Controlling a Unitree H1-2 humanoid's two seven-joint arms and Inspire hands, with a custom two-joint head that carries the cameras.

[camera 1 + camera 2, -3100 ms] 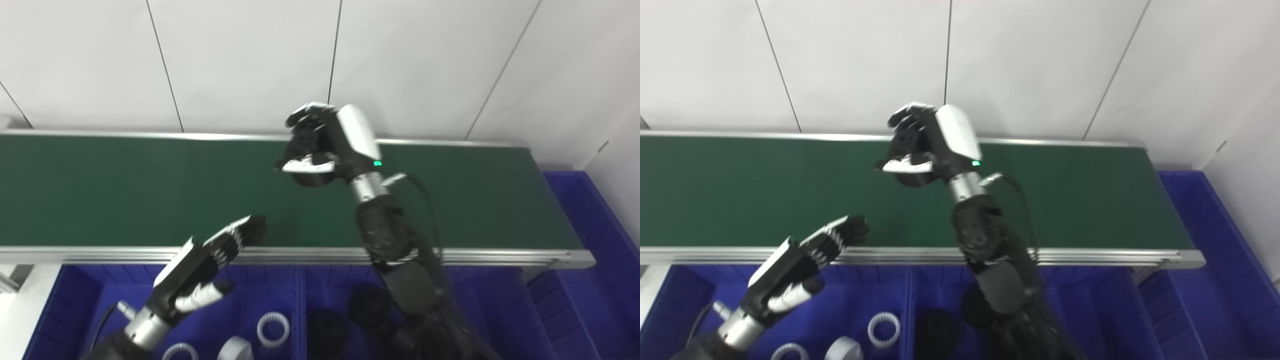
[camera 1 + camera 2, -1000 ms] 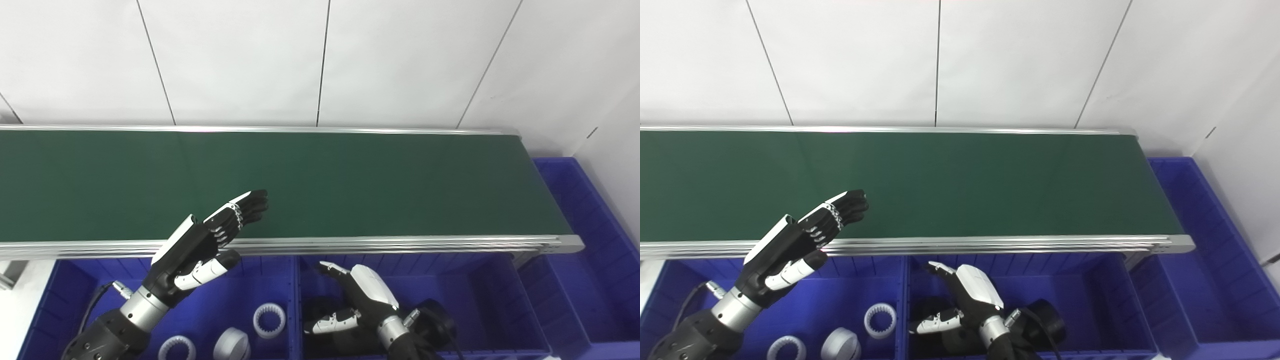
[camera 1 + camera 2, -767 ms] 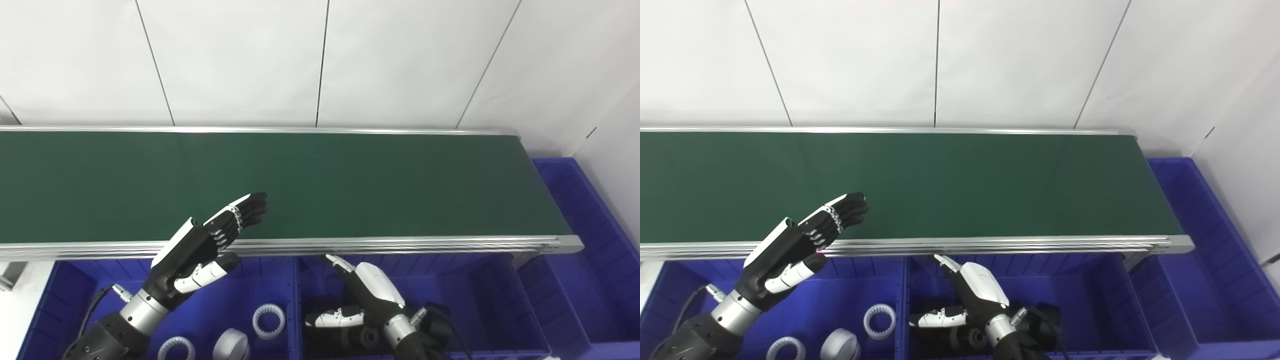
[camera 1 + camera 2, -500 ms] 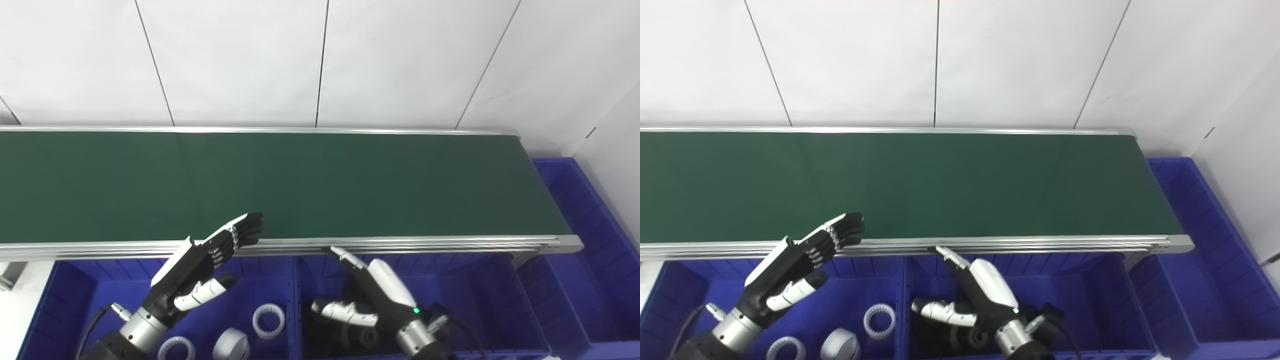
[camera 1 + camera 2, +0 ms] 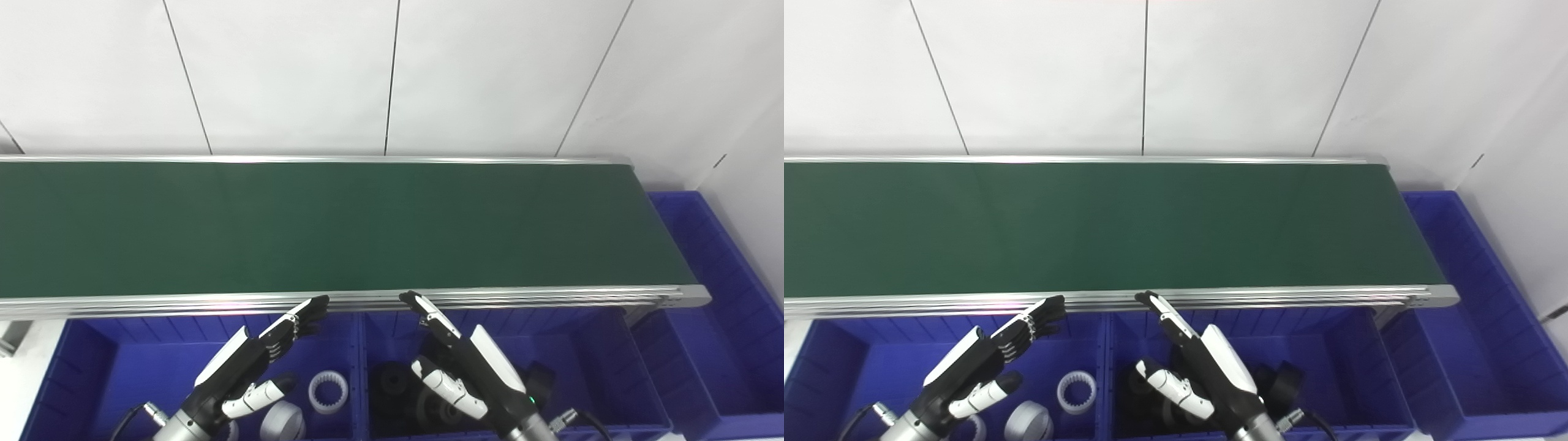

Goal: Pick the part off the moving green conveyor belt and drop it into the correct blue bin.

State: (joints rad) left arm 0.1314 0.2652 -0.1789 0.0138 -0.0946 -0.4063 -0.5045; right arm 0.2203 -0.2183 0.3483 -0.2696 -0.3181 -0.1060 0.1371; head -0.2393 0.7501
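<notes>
- White wall panels are seen behind the green conveyor belt [image 5: 343, 226], whose surface is bare along its whole visible length; no part is seen on it.
- Both hands are held below the belt's near rail [image 5: 367, 300], over the blue bins [image 5: 92, 367], with fingertips just short of the rail.
- The right hand [image 5: 471, 367] is released, fingers extended and apart, nothing grasped; it hangs over the middle bin [image 5: 612, 367].
- Black parts [image 5: 392, 386] lie in that bin directly under and behind the right hand, so the drop is judged already made.
- The left hand [image 5: 245, 367] is likewise open and empty, over the left bin, where white toothed rings [image 5: 327, 392] and a grey disc [image 5: 285, 422] lie just beside it.
- Neither hand is clearly nearer to a next part, since none is in view; a coming part would lie ahead of and above both hands.
- Open room is ample over the belt; the rail edge must be cleared by the fingertips on any reach forward.
</notes>
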